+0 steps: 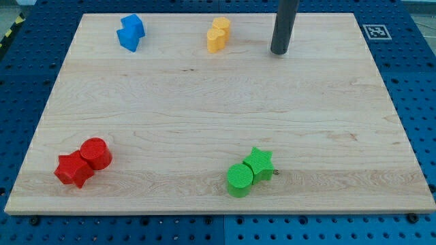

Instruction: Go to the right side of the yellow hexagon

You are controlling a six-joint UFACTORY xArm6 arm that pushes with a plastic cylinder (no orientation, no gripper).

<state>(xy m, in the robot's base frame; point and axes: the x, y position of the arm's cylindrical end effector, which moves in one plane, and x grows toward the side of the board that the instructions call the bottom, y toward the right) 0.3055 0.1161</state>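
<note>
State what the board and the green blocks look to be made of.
The pale board looks like wood with a matte finish: grain lines and plank seams run across it. The green cylinder block and green star block look like matte plastic, perhaps painted: uniform colour, faint ridges.

Pale wooden board (218, 102): light tan, fine brown grain streaks running the view's left to right, a few darker flecks.

Blue perforated metal table (415, 82): saturated blue, regular grid of dark holes. Yellow-and-black striped tape (12, 30) at the view's top left corner. Black-and-white square marker tag (374, 31) at the board's top right.

Straight dark rod (284, 24): charcoal grey, plain; my tip (278, 52) same dark tone.

Blocks, all solid colours, no markings:
- two blue angular blocks (130, 33), bright blue
- yellow hexagon block and yellow heart block, orange-yellow
- red cylinder block (96, 153) and red angular block (73, 170), strong red
- green star block (260, 163) and green cylinder block (240, 180), vivid green
</note>
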